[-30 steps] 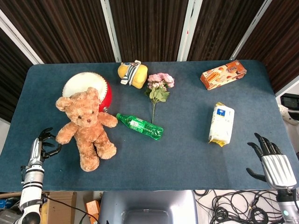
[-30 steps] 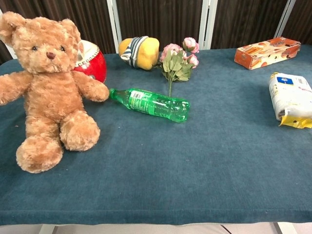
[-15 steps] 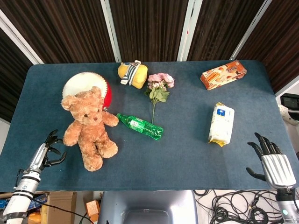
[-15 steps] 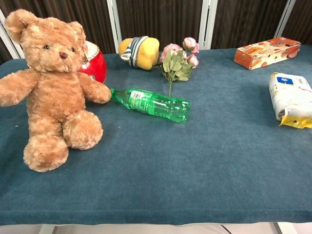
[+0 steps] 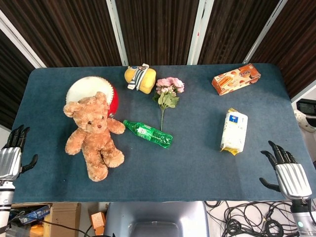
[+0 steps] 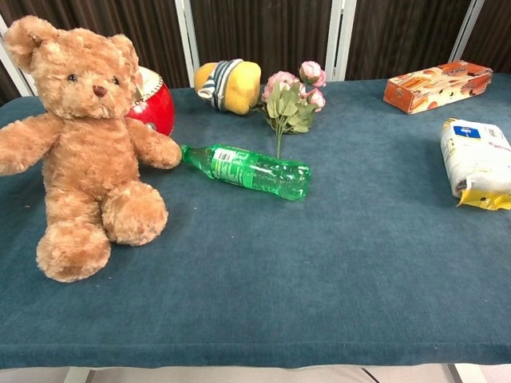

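A brown teddy bear [image 5: 94, 136] [image 6: 84, 144] sits upright on the left of the blue table [image 5: 187, 163], leaning near a red and white drum [image 5: 94, 91] [image 6: 152, 100]. My left hand [image 5: 11, 157] hangs off the table's left edge, fingers spread, holding nothing, well apart from the bear. My right hand [image 5: 286, 175] hovers off the front right corner, fingers apart and empty, nearest to a white packet [image 5: 233, 131] [image 6: 477, 162]. Neither hand shows in the chest view.
A green plastic bottle [image 5: 148, 133] [image 6: 247, 170] lies on its side mid-table, beside a pink flower sprig [image 5: 167, 96] [image 6: 291, 100]. A yellow striped plush [image 5: 139, 78] [image 6: 227, 84] sits at the back; an orange box [image 5: 236, 78] [image 6: 435, 85] lies at the back right.
My left hand has drawn back from beside the bear to off the table's left edge. The bear shifted slightly right and now sits still. The right hand has barely moved.
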Tool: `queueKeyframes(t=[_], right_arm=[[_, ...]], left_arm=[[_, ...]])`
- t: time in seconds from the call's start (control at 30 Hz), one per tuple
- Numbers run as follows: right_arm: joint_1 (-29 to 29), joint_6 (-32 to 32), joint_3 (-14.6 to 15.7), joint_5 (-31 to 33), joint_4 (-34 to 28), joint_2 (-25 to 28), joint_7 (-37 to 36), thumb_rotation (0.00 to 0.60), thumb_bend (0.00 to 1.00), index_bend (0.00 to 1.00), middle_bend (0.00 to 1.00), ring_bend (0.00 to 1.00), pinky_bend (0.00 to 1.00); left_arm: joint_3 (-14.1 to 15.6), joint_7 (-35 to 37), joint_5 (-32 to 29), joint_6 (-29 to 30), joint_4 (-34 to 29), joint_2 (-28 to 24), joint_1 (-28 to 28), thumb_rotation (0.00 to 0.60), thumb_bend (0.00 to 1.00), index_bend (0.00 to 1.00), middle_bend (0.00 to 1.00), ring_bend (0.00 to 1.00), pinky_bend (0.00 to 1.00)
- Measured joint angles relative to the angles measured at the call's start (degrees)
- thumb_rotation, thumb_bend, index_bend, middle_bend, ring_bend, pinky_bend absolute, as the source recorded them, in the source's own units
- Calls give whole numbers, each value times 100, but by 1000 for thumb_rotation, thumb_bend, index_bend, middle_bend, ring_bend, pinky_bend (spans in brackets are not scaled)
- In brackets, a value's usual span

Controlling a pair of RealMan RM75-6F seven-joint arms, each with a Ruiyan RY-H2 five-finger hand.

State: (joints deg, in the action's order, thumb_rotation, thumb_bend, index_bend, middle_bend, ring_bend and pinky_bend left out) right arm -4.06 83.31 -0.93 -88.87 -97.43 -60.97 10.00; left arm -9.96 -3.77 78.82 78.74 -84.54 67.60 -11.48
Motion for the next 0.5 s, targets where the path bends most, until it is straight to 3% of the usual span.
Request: queueKeyframes(t=[0.17,0.33,0.5], right_arm=[[-8,-76,21,49,-19,3,86,600,64,233,34,73,209],[6,-191,52,230,-159,74,424,600,64,195,34,73,209],[39,-256,66,451,-402,178,758,600,64,182,35,73,209]], left_arm=[[211,-781,798,754,290,-4,96,600,342,41,0,1,323],[518,-969,1494,1169,229,-85,186,600,335,72,0,4,316],[625,-1259,1122,907,-467,-328,303,600,338,132,44,37,316]])
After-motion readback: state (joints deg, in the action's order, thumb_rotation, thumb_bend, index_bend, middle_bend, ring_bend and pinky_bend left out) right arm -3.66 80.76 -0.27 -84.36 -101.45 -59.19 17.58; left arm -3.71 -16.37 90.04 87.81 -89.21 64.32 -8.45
